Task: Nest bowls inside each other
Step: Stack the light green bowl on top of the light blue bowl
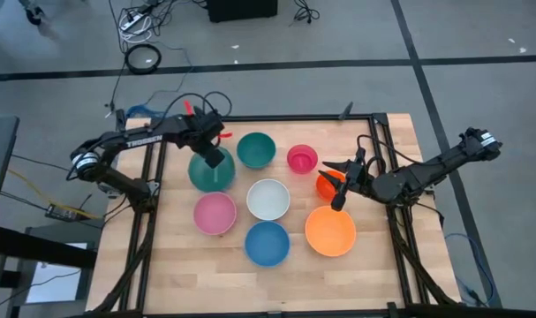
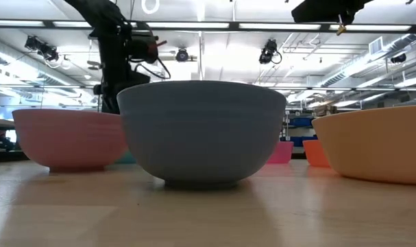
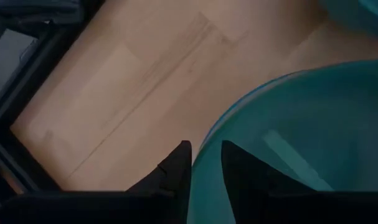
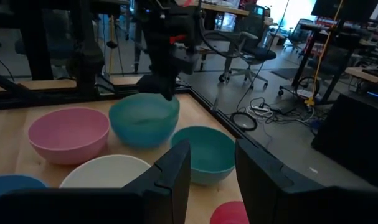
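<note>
Eight bowls rest on their bases on the wooden table (image 1: 179,265). At the far left, my left gripper (image 1: 215,157) (image 3: 205,146) points down over the light blue bowl (image 1: 207,173) (image 4: 144,121). It is open, with one finger outside the bowl's rim and one inside. Around it sit the teal (image 1: 256,150), magenta (image 1: 302,158), white (image 1: 268,199), pink (image 1: 215,213), blue (image 1: 268,243) and orange (image 1: 330,230) bowls. My right gripper (image 1: 336,184) (image 4: 212,146) hangs open and level above the red-orange bowl (image 1: 326,185), holding nothing. My left gripper comes from above with its fingers (image 3: 176,167) on either side of the light blue bowl's rim (image 3: 204,138), on the side toward the table's far edge. I cannot tell whether either finger touches the rim. The bowl rests on the table.
The bowls stand close together in the middle of the table. Bare wood lies along the near edge and beside the left rail (image 1: 148,230). In the low view the blue bowl (image 2: 201,130) fills the centre, between the pink (image 2: 64,137) and orange (image 2: 379,147) ones.
</note>
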You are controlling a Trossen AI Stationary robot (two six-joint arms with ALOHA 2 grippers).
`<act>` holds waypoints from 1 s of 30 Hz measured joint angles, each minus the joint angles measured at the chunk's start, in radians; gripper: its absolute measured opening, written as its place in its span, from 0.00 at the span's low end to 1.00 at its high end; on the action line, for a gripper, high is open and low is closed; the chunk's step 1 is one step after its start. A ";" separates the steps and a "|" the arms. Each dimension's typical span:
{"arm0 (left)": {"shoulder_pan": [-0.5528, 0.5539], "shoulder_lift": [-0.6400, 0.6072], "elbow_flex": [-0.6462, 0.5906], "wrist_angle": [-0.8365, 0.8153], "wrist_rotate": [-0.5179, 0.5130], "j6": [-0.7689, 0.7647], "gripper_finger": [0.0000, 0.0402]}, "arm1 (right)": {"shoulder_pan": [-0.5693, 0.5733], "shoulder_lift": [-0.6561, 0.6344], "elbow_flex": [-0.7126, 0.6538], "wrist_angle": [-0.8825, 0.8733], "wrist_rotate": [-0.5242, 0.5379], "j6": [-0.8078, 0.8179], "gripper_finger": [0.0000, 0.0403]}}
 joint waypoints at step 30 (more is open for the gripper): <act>-0.061 0.104 0.148 0.066 0.127 0.011 0.24 | 0.000 0.000 0.000 -0.006 0.000 0.024 0.28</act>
